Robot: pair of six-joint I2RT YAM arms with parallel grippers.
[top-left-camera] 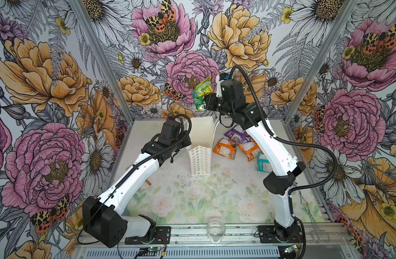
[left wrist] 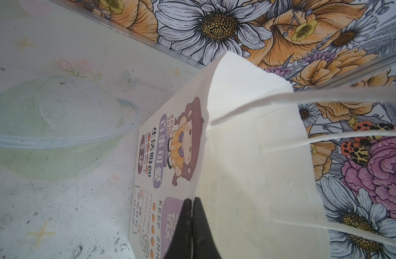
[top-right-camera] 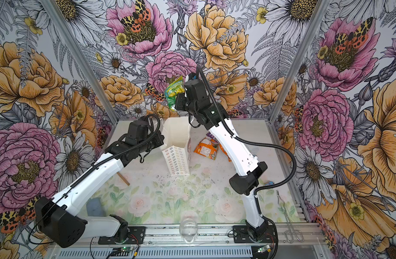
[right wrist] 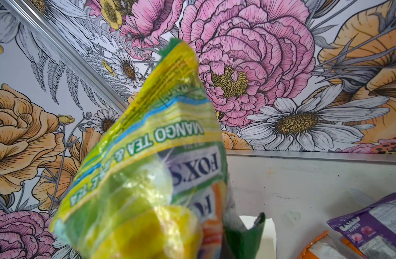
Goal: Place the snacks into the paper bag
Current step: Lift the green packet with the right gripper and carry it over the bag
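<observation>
Early on: R gripper (top-left-camera: 205,100) pinches FOX'S pkt (top-left-camera: 201,92) aloft, about over the paper bag (top-left-camera: 201,139), L gripper (left wrist: 193,203) jaws clamped on its rim, other 4 snacks (top-left-camera: 225,148) lying on table (top-left-camera: 192,197) beside it.

Left pincer (left wrist: 192,200) pinched shut, low; right pincer (top-left-camera: 204,103) clamped tight, poised higher up.

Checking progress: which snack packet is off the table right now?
The green-yellow FOX'S packet, held by the right gripper; the purple, orange and teal ones lie on the table.
</observation>
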